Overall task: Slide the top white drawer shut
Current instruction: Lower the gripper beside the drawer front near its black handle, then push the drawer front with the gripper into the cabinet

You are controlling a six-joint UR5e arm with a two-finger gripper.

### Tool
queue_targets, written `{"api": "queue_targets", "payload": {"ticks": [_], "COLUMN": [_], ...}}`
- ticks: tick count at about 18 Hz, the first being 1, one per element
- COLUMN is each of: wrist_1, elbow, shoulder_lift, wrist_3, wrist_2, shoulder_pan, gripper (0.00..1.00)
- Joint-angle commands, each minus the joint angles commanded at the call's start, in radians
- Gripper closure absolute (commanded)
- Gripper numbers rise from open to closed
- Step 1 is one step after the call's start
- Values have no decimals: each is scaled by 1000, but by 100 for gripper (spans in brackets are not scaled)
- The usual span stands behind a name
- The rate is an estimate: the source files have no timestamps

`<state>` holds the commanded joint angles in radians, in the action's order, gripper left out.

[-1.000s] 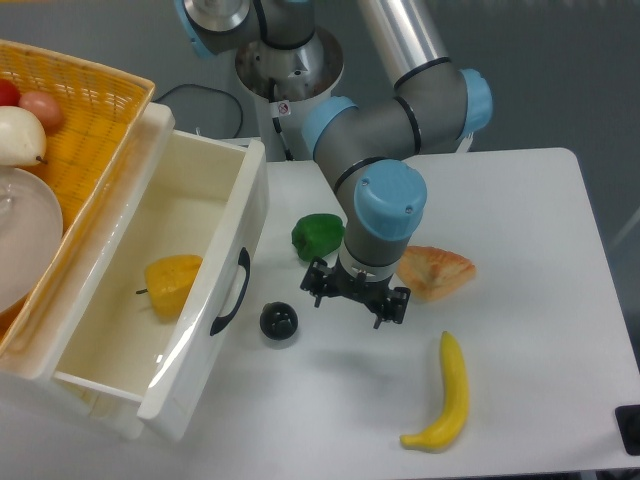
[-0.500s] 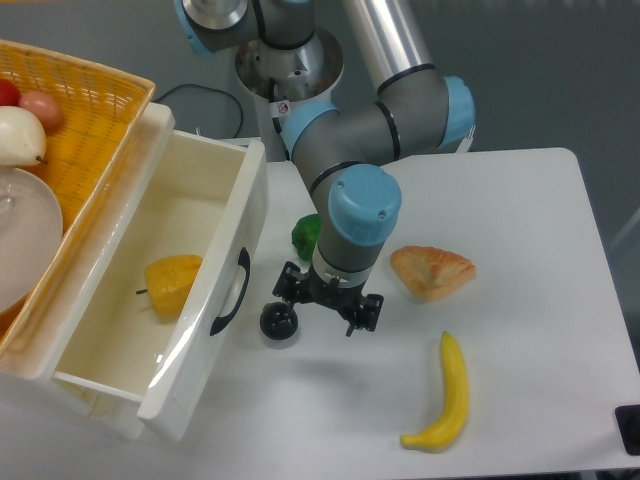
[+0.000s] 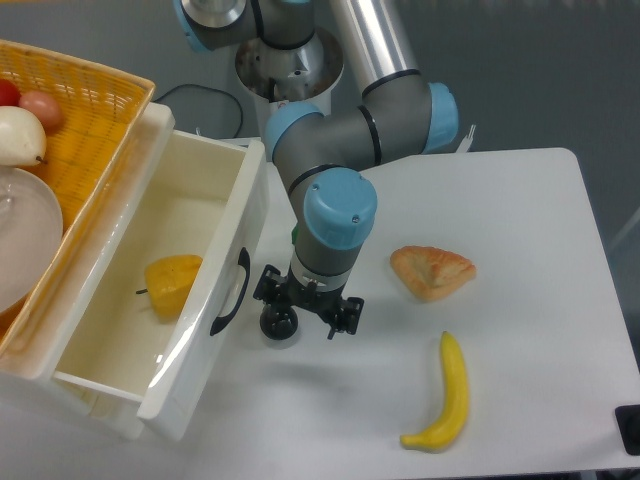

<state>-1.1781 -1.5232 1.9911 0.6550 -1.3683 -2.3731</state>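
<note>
The top white drawer (image 3: 215, 262) is pulled far out to the right, its cream inside showing a yellow fruit (image 3: 172, 282). Its curved black handle (image 3: 231, 293) is on the front panel. My gripper (image 3: 304, 308) hangs just right of the handle, over a black ball (image 3: 278, 322) on the table, a short gap from the drawer front. Its fingers point down and seem spread, holding nothing. The lower drawer is hidden.
A yellow wicker basket (image 3: 95, 115) with fruit and a white bowl sits on top of the cabinet at left. A croissant-like pastry (image 3: 432, 271) and a banana (image 3: 445, 396) lie on the white table at right. The green pepper is hidden behind my arm.
My gripper has moved left across the table, from near the pastry toward the drawer front, and now covers the green pepper. The drawer has not moved.
</note>
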Motion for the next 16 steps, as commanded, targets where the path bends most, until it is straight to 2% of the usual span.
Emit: {"api": "queue_targets", "payload": {"ticks": [16], "wrist_1": [0], "elbow": [0], "shoulder_lift": [-15], "wrist_3": [-2], "wrist_2": [-3], "shoulder_pan": [41], "gripper": [0]}}
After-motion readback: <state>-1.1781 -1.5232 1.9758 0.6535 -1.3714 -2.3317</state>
